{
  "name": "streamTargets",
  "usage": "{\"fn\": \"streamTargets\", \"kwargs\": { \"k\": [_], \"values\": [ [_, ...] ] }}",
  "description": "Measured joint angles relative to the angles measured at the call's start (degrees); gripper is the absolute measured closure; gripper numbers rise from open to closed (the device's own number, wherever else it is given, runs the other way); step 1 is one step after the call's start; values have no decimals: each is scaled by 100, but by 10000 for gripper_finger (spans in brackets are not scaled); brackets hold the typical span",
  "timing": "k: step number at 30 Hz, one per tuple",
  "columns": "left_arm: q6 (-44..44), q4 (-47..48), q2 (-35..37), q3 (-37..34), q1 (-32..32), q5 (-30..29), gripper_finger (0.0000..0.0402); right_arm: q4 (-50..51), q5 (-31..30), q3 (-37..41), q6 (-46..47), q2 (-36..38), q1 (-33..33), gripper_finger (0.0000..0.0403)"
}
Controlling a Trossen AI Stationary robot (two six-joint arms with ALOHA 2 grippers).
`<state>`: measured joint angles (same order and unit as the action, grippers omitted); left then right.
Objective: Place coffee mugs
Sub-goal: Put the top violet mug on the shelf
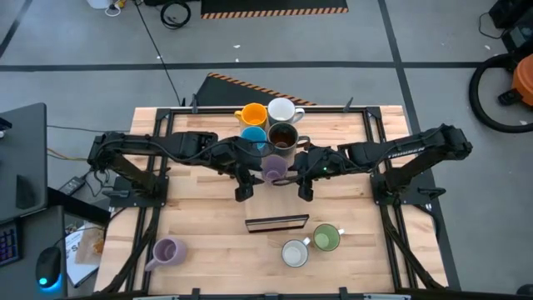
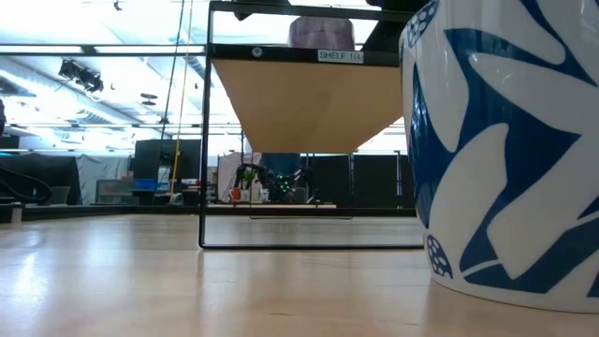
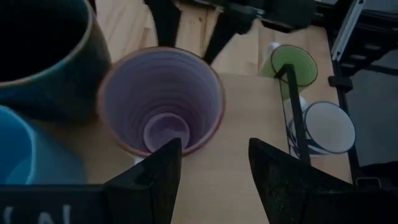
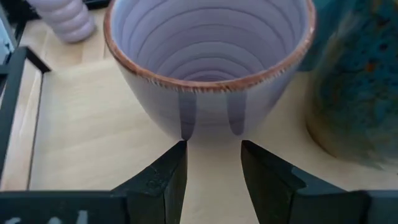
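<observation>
Left gripper [image 3: 211, 174]: open, fingers about half spread and holding nothing, tips just short of a lavender mug [image 3: 161, 99] without closing around it. Right gripper [image 4: 213, 168]: also parted, nothing between the fingers, tips just beside the opposite wall of the same lavender mug, low on its side; contact not clear enough to call. Both reaching in from opposite sides above the middle of the table [image 1: 208, 225].

Lavender mug upright, mouth up, on the pale wooden shelf board [image 2: 309, 103], around the board's middle. Just beside it on the same board: a dark brown mug [image 1: 283, 136] and a blue mug [image 1: 254, 136] side by side. Behind those, an orange mug [image 1: 250, 114] and a white mug [image 1: 283, 109], all five packed close. Board raised off the table on a thin black frame [image 2: 204, 140].

Down on the table itself, well apart from the board: a second lavender mug [image 1: 169, 252] near the left front corner. Toward the right front, a green mug [image 1: 326, 238] and a white mug with blue pattern [image 1: 295, 252], nearly touching.
</observation>
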<state>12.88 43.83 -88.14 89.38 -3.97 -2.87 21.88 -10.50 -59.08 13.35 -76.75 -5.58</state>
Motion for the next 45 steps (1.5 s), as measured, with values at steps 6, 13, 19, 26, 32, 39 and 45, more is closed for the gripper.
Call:
{"fn": "streamTargets", "kwargs": {
  "k": [6, 13, 19, 26, 32, 39, 45],
  "values": [
    [5, 272, 1, 0, 0, -4, 208, -376, 4, 128, -38, 0, 133, 246],
    [149, 383, 69, 4, -4, -9, 208, -988, 220, 371, -197, 0, 196, 246],
    [175, 779, 274, 4, -35, -212, 208, -1080, 225, 375, -352, 0, 196, 246],
    [173, 1615, 322, 7, -35, -359, 208, -1403, 293, 375, -445, -200, 200, 246],
    [140, 1915, 313, -36, -33, -744, 208, -1429, 437, 375, -456, -286, 181, 246],
    [45, 1680, 308, -648, 70, -461, 208, -1434, 444, 373, -555, -286, 202, 246],
    [153, 1071, 424, -1173, 51, -615, 208, -1437, 437, 373, -442, -286, 151, 247]
  ]
}}
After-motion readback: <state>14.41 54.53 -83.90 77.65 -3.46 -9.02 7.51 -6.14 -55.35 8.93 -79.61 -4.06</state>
